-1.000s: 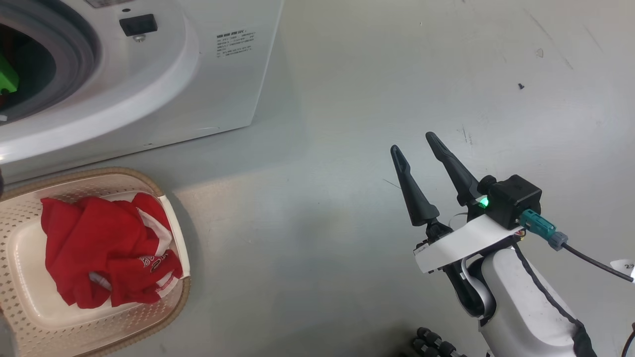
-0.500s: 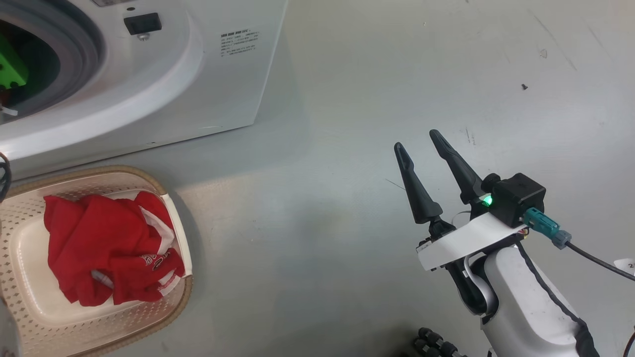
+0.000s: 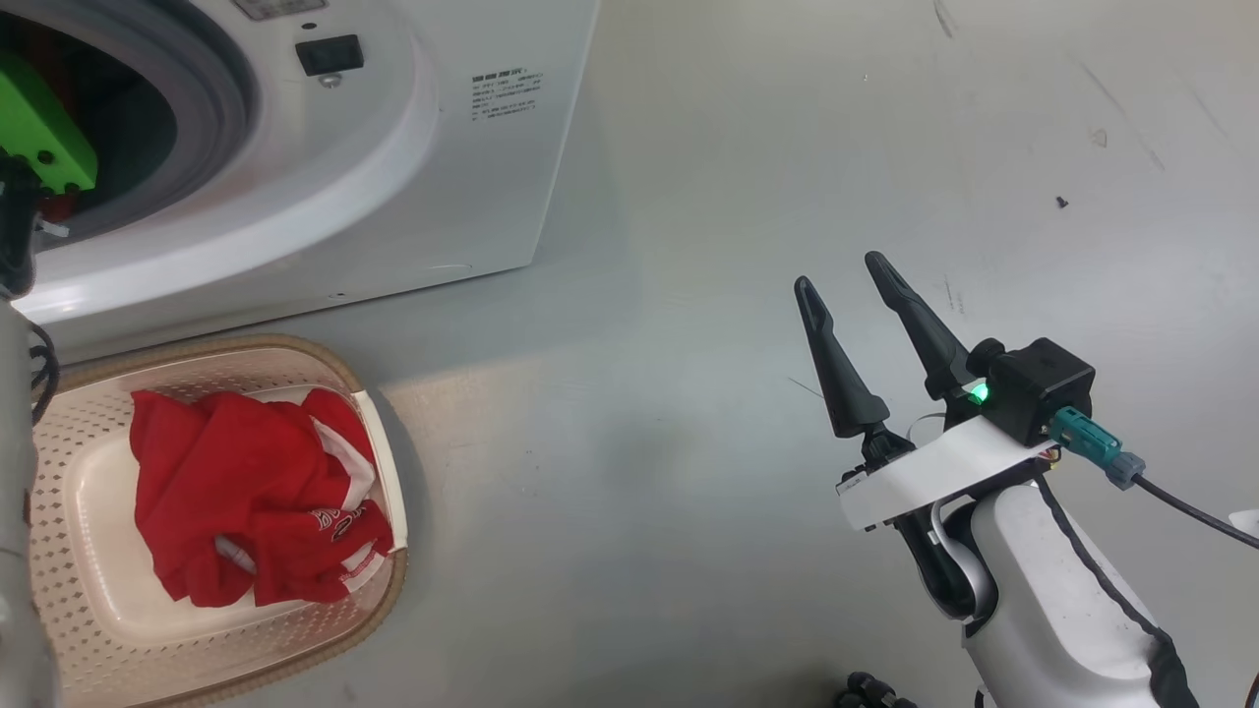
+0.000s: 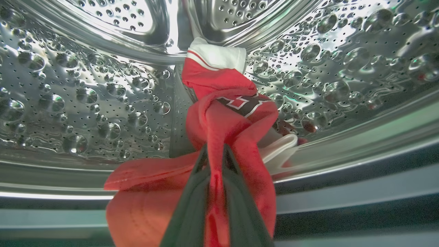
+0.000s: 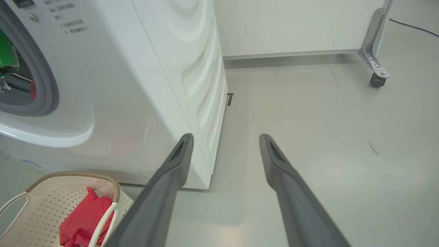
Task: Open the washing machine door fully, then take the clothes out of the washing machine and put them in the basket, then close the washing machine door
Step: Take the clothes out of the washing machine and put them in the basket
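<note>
- Red fabric, soft and creased, with a white striped panel and dark lettering, lay bunched in the dimpled, perforated steel drum [image 4: 85, 96] of the washing machine [image 3: 472, 197]: one garment [image 4: 226, 113] of the clothes.
- Dark and tapered, the two fingers of the left gripper [image 4: 215, 147] were pinched almost together on a fold of that garment. Loose cloth spilled around their bases and hid the garment's lower part.
- Above the smooth grey floor [image 3: 689, 472], well apart from the machine, the right gripper [image 3: 840, 270] hung with its long fingers spread wide, holding nothing.
- The basket [image 3: 246, 342], cream perforated plastic with a brown woven-look rim, stood on the floor just beside the machine's glossy white front. Its left side was cut off by a pale forearm [image 3: 15, 511] at the edge of the head view.
- More crumpled red clothes [image 3: 246, 511] with white trim lay inside the basket; their lettering was too small to read.
- The grey rubber ring [image 3: 226, 108] of the round drum mouth was cut off at the top and left, and a bright green block [image 3: 39, 128] covered part of the dark opening.
</note>
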You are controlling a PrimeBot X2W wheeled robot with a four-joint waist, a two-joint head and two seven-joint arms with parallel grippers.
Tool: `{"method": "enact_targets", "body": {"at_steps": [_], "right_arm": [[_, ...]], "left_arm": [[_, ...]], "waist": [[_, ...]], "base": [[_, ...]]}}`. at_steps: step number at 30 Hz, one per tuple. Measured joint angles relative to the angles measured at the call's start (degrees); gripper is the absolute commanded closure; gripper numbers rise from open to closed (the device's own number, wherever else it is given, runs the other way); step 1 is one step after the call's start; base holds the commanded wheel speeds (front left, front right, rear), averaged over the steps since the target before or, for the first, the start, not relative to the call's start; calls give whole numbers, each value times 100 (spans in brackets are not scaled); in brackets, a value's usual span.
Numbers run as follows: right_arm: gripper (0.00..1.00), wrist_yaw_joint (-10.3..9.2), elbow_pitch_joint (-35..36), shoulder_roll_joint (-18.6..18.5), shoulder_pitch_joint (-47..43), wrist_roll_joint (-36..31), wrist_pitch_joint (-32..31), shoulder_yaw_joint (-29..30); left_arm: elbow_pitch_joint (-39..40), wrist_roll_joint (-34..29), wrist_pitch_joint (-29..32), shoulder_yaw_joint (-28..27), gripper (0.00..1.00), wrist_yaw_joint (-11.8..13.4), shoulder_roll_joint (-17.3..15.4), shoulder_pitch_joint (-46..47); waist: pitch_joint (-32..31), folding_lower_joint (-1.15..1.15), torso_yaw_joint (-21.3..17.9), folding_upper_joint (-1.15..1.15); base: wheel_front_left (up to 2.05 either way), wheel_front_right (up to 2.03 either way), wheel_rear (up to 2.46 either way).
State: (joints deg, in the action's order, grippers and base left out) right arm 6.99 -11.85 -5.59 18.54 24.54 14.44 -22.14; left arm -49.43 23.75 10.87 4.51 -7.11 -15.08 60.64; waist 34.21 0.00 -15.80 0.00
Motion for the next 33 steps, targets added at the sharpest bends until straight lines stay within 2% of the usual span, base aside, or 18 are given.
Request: {"method": "enact_targets", "body": {"at_steps": [10, 33], "right_arm": [[0, 0, -76, -71, -2, -18, 0, -1], [0, 0, -311, -82, -268, -41, 0, -41]], "left_arm": [[-71, -4, -527, 332, 100, -1, 155, -305], [15, 354, -1764, 968, 100, -1, 254, -1575]], "waist": [[-307, 0, 231, 0], [-1244, 0, 710, 0]], "base": [[0, 0, 0], [0, 0, 0]]}}
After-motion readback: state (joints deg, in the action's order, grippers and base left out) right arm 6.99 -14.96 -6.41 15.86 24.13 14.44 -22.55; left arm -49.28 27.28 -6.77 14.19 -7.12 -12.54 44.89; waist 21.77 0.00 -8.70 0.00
